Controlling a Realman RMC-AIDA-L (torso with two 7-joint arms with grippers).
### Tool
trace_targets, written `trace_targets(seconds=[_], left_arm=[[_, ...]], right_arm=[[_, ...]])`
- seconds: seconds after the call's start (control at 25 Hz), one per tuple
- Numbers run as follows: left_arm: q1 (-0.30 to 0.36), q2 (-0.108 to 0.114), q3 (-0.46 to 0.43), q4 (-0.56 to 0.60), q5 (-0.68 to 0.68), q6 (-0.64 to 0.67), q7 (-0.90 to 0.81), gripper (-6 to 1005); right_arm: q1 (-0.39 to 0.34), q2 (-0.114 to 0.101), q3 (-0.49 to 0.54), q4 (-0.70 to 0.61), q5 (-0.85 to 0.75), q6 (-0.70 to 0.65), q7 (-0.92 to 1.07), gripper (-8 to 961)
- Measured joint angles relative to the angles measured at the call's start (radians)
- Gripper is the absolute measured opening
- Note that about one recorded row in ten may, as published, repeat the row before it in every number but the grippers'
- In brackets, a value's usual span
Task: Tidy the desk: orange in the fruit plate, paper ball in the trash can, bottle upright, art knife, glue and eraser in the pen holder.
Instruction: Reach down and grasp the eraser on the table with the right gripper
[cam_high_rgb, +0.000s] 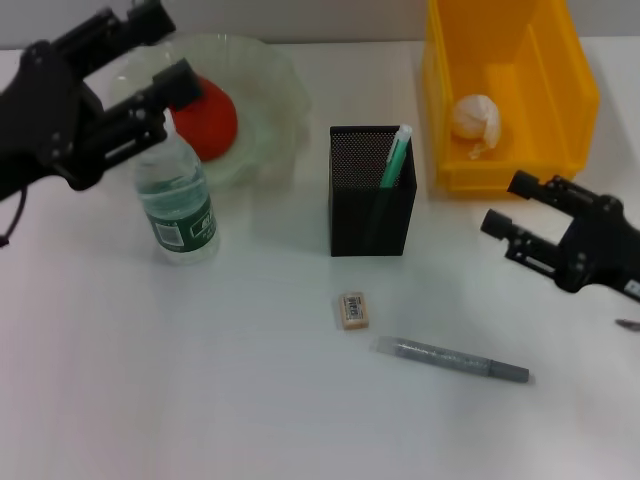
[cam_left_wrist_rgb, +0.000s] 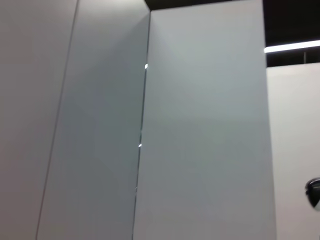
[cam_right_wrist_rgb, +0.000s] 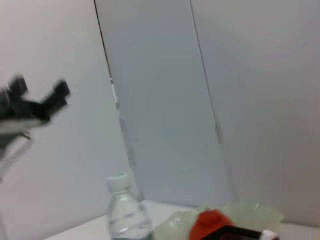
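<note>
I see a plain white table (cam_high_rgb: 200, 400) under even light. Behind it stand pale grey wall panels (cam_left_wrist_rgb: 200, 125) with narrow vertical seams, and a bright light strip (cam_left_wrist_rgb: 292, 47) against dark ceiling.

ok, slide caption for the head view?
Bottle upright, orange plated, paper ball binned; eraser and art knife remain on desk.

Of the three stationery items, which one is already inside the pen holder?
The green-and-white stick: it stands inside the black mesh pen holder. The eraser and the grey art knife lie flat on the desk in front of it.
</note>
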Motion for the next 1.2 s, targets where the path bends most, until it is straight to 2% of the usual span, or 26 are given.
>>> trace_targets(seconds=[0.04, 0.08, 0.12, 0.24, 0.28, 0.32, 0.44, 0.48, 0.52, 0.64, 0.68, 0.72, 0.76, 0.84, 0.88, 0.92, 1.08, 1.12, 1.2], left_arm=[[-0.006, 0.005, -0.001, -0.031, 0.015, -0.003, 0.023, 664], [-0.011, 0.01, -0.001, -0.053, 0.04, -0.006, 0.037, 664], [-0.013, 0.012, -0.002, -0.064, 0.065, -0.011, 0.043, 664], [-0.014, 0.013, -0.002, -0.074, 0.136, -0.037, 0.047, 664], [-0.009, 0.01, -0.003, -0.078, 0.171, -0.056, 0.054, 664], [-0.009, 0.01, -0.003, -0.078, 0.171, -0.056, 0.054, 663], [-0.003, 0.002, -0.003, -0.103, 0.205, -0.069, 0.093, 663], [-0.002, 0.0, -0.004, -0.119, 0.212, -0.073, 0.113, 663], [-0.002, 0.0, -0.004, -0.129, 0.216, -0.075, 0.125, 663], [0.0, 0.001, -0.006, -0.161, 0.222, -0.086, 0.159, 663], [0.0, 0.001, -0.006, -0.161, 0.222, -0.086, 0.159, 663], [0.0, 0.001, -0.006, -0.161, 0.222, -0.086, 0.159, 663], [0.008, 0.007, -0.006, -0.2, 0.227, -0.093, 0.201, 663], [0.014, 0.009, -0.003, -0.205, 0.228, -0.092, 0.212, 663], [0.021, 0.012, 0.001, -0.207, 0.237, -0.093, 0.22, 663], [0.024, 0.015, 0.001, -0.207, 0.274, -0.094, 0.222, 663], [0.028, 0.022, -0.002, -0.207, 0.323, -0.09, 0.222, 663], [0.031, 0.028, -0.002, -0.207, 0.352, -0.086, 0.221, 663], [0.035, 0.031, -0.002, -0.207, 0.368, -0.084, 0.221, 663]], right_arm=[[0.0, 0.0, 0.0, -0.062, -0.027, -0.018, 0.076, 656], [0.002, 0.001, -0.002, -0.196, -0.09, -0.062, 0.238, 655], [0.002, 0.001, -0.002, -0.196, -0.09, -0.062, 0.238, 655], [0.016, 0.002, -0.04, -0.429, -0.176, -0.126, 0.52, 655], [0.035, -0.002, -0.089, -0.607, -0.229, -0.15, 0.739, 655], [0.035, -0.002, -0.089, -0.607, -0.229, -0.15, 0.739, 655], [0.083, -0.01, -0.159, -0.87, -0.348, -0.203, 1.053, 656], [0.133, -0.018, -0.201, -1.009, -0.425, -0.249, 1.213, 656], [0.133, -0.018, -0.201, -1.009, -0.425, -0.249, 1.213, 656], [0.245, -0.044, -0.28, -1.124, -0.552, -0.306, 1.434, 655], [0.333, -0.068, -0.322, -1.111, -0.604, -0.342, 1.555, 655], [0.333, -0.068, -0.322, -1.111, -0.604, -0.342, 1.555, 655], [0.375, -0.072, -0.331, -1.076, -0.615, -0.355, 1.592, 655], [0.465, -0.081, -0.335, -0.963, -0.633, -0.372, 1.654, 654], [0.54, -0.091, -0.33, -0.833, -0.651, -0.367, 1.682, 654], [0.54, -0.091, -0.33, -0.833, -0.651, -0.367, 1.682, 654], [0.681, -0.102, -0.33, -0.568, -0.719, -0.307, 1.715, 653], [0.681, -0.102, -0.33, -0.568, -0.719, -0.307, 1.715, 653], [0.734, -0.098, -0.336, -0.487, -0.767, -0.268, 1.736, 653]])
